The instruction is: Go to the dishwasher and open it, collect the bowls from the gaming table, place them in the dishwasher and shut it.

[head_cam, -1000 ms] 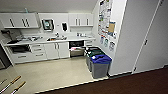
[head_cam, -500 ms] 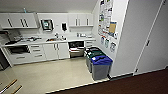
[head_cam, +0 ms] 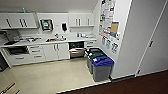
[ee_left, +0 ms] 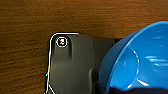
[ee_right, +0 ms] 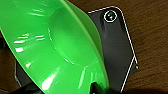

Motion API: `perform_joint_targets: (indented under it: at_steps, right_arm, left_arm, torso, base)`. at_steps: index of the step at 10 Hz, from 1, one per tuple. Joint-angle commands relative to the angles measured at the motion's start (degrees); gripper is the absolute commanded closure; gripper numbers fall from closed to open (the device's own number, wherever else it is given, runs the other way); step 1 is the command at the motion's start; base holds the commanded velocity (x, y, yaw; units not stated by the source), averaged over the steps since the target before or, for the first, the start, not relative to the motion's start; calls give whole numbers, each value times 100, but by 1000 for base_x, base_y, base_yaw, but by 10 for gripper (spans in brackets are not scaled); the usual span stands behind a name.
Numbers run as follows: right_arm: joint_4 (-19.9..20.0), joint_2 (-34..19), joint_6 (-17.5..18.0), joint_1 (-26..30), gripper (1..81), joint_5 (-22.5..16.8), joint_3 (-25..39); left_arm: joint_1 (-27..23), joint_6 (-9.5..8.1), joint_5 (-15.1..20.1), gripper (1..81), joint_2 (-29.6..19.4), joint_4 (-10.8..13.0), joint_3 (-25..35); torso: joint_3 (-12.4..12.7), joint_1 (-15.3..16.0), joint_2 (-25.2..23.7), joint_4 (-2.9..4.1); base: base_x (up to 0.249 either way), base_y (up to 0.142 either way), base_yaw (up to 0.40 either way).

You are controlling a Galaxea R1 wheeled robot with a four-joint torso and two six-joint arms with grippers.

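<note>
The dishwasher [head_cam: 76, 50] stands open at the far kitchen counter. A blue bowl [ee_left: 140, 60] fills the left wrist view, a green bowl [ee_right: 55, 45] the right; finger state cannot be told.

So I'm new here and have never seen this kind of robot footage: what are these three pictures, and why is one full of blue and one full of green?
They are three cameras on one wheeled robot with two arms, all taken at the same moment. The wide picture comes from a camera high on the robot, looking forward and down into a small kitchen: white cabinets, a counter, three bins with black, green and blue lids, and the dishwasher under the counter, its door seemingly part open on a dark inside. The other two come from cameras on the wrists. The left wrist view shows a blue bowl close up, the right wrist view a green bowl. Each appears to be carried by that arm, though the fingers are hard to make out. The dark plate beside each bowl belongs to the robot; the brown beneath looks like floor.
</note>
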Motion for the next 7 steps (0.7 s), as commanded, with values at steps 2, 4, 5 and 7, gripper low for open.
perform_joint_targets:
  at_steps: [2, 4, 5, 7]
  right_arm:
    - [-38, 10, -39, 229, 811, -473, 36]
    - [-38, 10, -31, 220, 811, -464, 19]
    - [-38, 10, -31, 220, 811, -464, 28]
    - [-38, 10, -39, 220, 811, -464, 28]
  left_arm:
    - [-252, 11, 157, 811, -69, 53, -6]
    - [-252, 11, 149, 811, -61, 53, -6]
    - [-252, 11, 149, 811, -60, 62, -6]
    - [-252, 11, 149, 811, -61, 62, -6]
  torso:
    - [0, -5, -2, 0]
    - [0, -5, -2, 0]
    - [0, -5, -2, 0]
    - [0, -5, -2, 0]
  base:
    - [138, 0, 0]
    - [150, 0, 0]
    - [157, 0, 0]
    - [157, 0, 0]
